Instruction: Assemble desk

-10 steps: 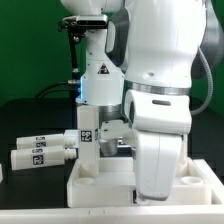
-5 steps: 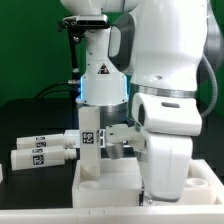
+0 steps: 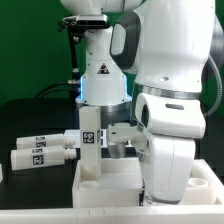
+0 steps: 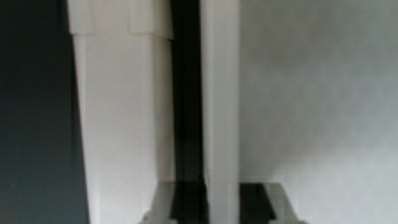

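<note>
The white rimmed tabletop (image 3: 108,196) lies at the front of the exterior view. One tagged leg (image 3: 89,140) stands upright in its left corner socket. Two more legs (image 3: 40,152) lie on the black table to the exterior view's left. The arm's big white wrist (image 3: 168,165) comes down onto the tabletop and hides the gripper there. In the wrist view my gripper (image 4: 221,206) has its dark pads close on either side of a thin white wall, which looks like the tabletop's rim (image 4: 221,100). The tabletop's flat surface (image 4: 311,100) lies beside it.
A long white bar (image 4: 116,110) runs along the rim across a dark gap, with black table beyond it. A white piece with a dark patch (image 3: 122,136) sits behind the upright leg. A camera stand (image 3: 82,25) rises at the back.
The arm's wrist shifted a little toward the exterior view's right between the first two frames. It has shifted slightly further right since. The upright leg has shifted slightly right too; the lying legs have not moved.
</note>
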